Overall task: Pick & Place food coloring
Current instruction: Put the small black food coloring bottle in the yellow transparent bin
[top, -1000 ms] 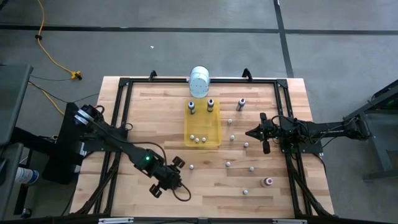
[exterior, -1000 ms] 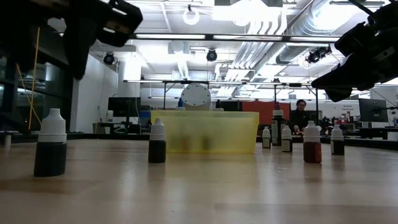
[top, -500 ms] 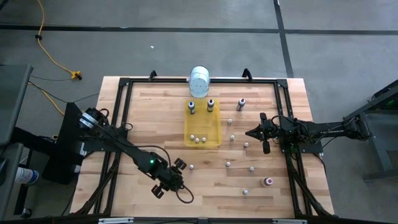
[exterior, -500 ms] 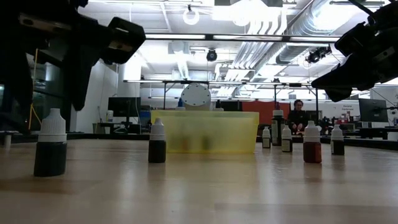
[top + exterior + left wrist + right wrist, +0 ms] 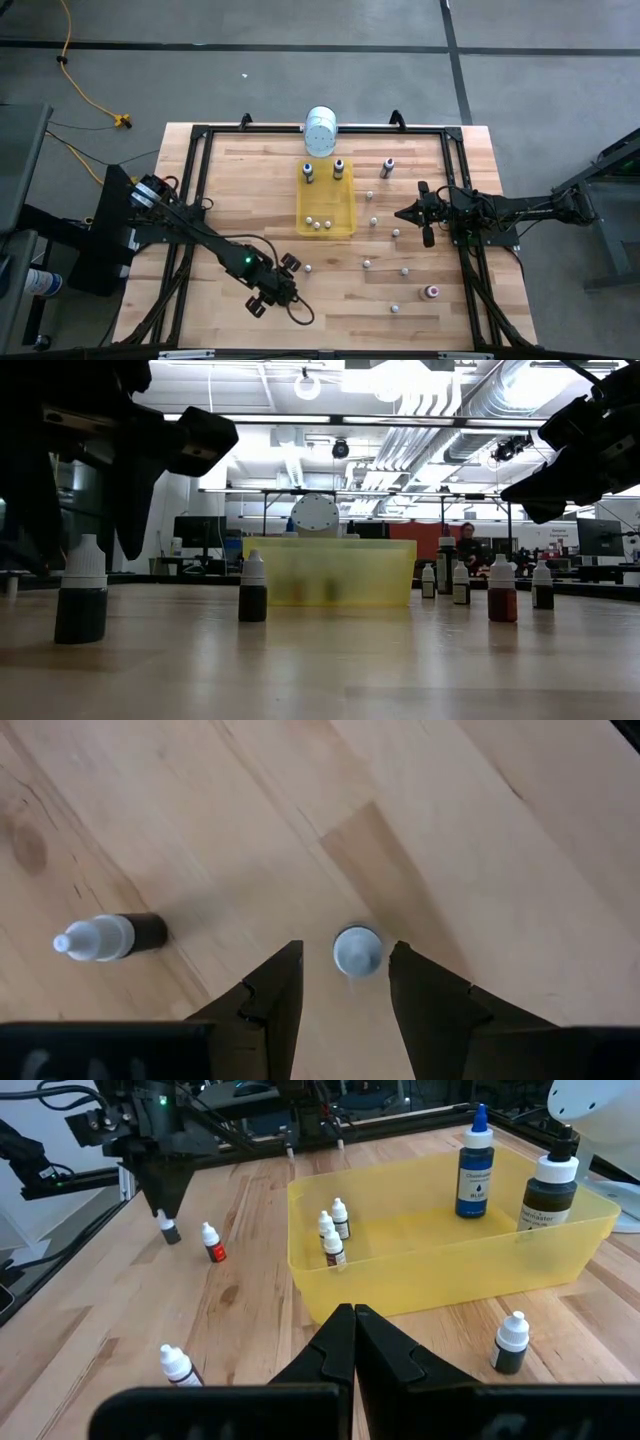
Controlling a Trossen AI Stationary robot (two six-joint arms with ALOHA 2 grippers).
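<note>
Bright, even overhead light on my table (image 5: 400, 310), shadows faint. Low view is backlit: ceiling lamps (image 5: 307, 385) glare, my arms go near-black silhouettes, tabletop nearest the lens is blurred. Left wrist view sharp; a soft shadow beside the lying bottle (image 5: 108, 937). Right wrist view shows the yellow tray (image 5: 420, 1275) crisp, mild glare.

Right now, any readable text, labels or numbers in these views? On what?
"BLUE": bottom line of the label on the tall blue-capped bottle standing in the yellow plastic tray; the print above that word is too small to read.
Dark bottle with a black cap beside it: pale label, unreadable.
Tiny white-capped food coloring bottles: no legible print.
Elsewhere: nothing readable.
</note>
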